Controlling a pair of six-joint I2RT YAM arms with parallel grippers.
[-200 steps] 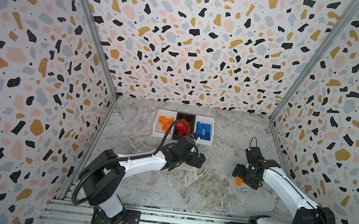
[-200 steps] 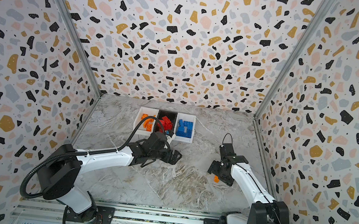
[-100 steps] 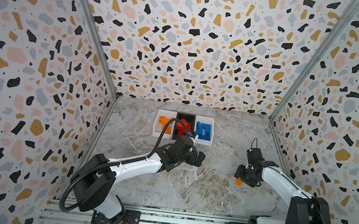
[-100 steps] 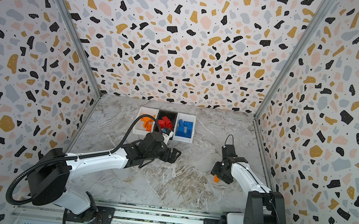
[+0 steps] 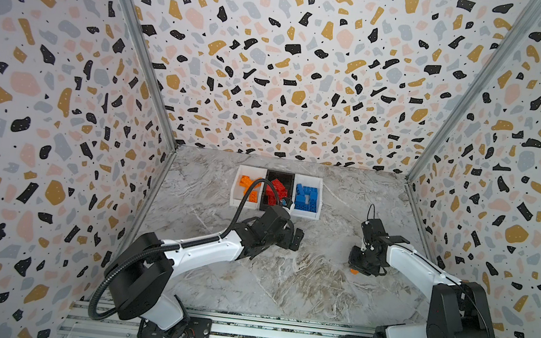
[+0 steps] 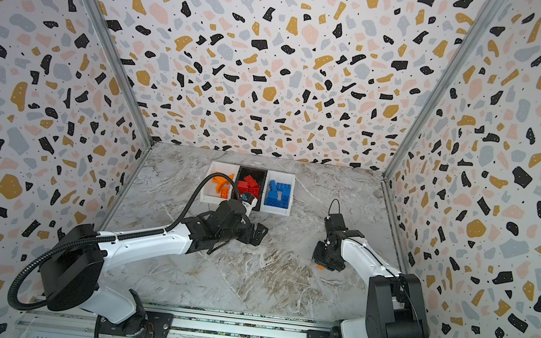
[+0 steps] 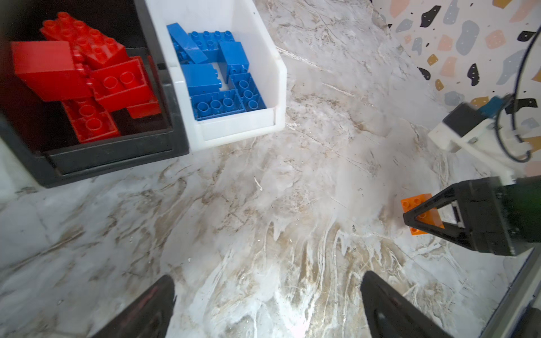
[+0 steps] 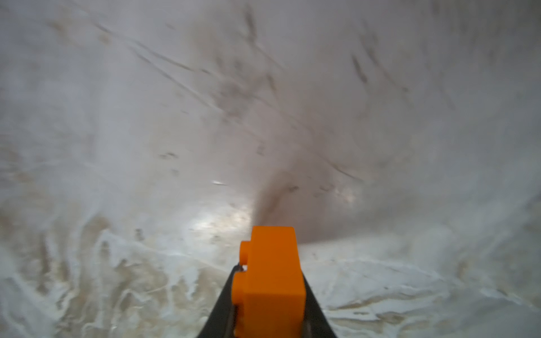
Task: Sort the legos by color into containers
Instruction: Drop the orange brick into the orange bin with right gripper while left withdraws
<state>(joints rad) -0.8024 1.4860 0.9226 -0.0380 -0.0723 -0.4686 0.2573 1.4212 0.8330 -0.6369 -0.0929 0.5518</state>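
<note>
Left to right:

- White rectangular plastic bin (image 5: 234, 190), leftmost of the row at the back of the table: orange studded bricks (image 5: 246, 182) only. This is the drop target.
- Black plastic bin (image 5: 280, 174) in the middle: red studded bricks (image 5: 275, 187).
- Left gripper (image 5: 292, 238): jaws spread wide, nothing between them. It hovers over the marble-pattern tabletop (image 5: 282, 285), just in front of the black and blue bins.
- White plastic bin (image 5: 320, 198) on the right of the row: blue studded bricks (image 5: 306, 196).
- Right gripper (image 5: 357, 265): clamped on a small orange plastic brick (image 8: 272, 272), low over the table, well apart from the bins. This looks like the last loose piece. Can't tell whether it's off the surface yet.

Step in hand, as I read it: carry that brick to the leftmost bin.

How to do it well:
- The wrist view shows the brick sticking out past the fingertips, studs facing sideways. The hold looks short, so lift straight up and slowly, with no wrist flick, or it may pivot out.
- The route crosses the blue and black bins and the left arm's wrist. Either go high over all three or back the left arm off first.
- Stop over the middle of the orange bin, come down inside the walls, then let go. A drop from height could bounce into the black bin next door.
</note>
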